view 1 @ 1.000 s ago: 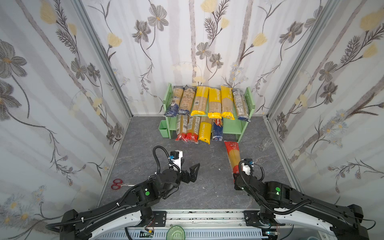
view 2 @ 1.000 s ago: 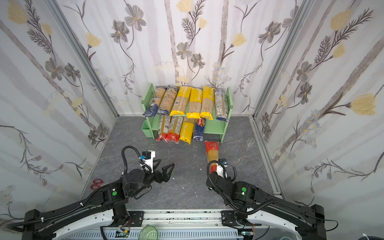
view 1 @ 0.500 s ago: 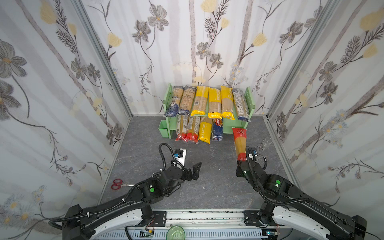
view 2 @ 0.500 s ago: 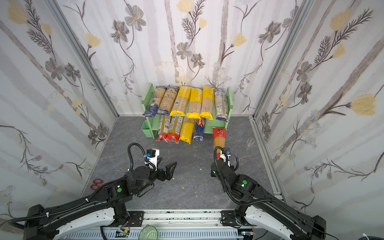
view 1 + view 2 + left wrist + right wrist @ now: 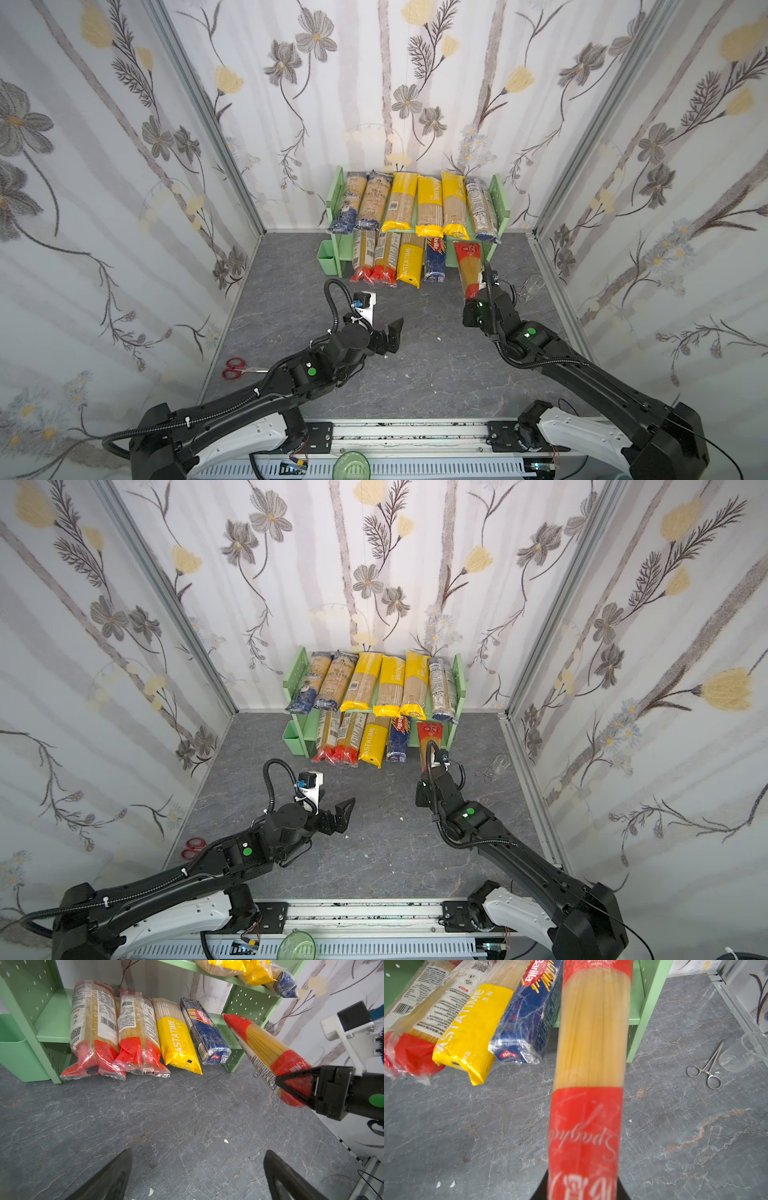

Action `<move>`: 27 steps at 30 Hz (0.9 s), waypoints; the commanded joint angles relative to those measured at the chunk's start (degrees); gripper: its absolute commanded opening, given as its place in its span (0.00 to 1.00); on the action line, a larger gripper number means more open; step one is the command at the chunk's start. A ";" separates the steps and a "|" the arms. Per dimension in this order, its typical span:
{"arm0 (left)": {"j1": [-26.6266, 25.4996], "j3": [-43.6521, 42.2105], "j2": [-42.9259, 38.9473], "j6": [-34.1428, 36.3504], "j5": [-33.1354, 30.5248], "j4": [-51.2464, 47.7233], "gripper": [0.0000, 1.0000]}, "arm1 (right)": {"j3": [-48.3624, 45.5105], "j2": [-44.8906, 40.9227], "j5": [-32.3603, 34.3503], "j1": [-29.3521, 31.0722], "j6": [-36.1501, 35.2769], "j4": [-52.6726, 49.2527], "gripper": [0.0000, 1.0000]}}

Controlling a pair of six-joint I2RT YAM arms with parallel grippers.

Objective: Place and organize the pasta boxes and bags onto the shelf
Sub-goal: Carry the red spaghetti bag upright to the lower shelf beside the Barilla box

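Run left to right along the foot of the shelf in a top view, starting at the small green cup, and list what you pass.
small green cup → first red-ended pack → second red-ended pack → yellow pack → dark-blue Barilla box → red-topped spaghetti pack, gripped by the right gripper.

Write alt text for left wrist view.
The right gripper holds a red-ended spaghetti pack by one end, aimed at the green shelf beside the Barilla box. The open left gripper hangs over grey floor.
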 commanded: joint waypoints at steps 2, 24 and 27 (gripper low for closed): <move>0.64 1.59 1.85 1.44 0.00 1.00 1.00 | 1.99 4.38 0.19 -2.16 -3.52 16.33 0.08; 2.87 3.39 2.11 2.17 -5.23 1.45 1.00 | 14.02 28.68 -4.18 -8.64 -7.62 28.57 0.11; 3.06 4.04 2.66 2.26 -5.60 1.44 1.00 | 14.83 29.87 -3.75 -9.64 -7.76 28.81 0.12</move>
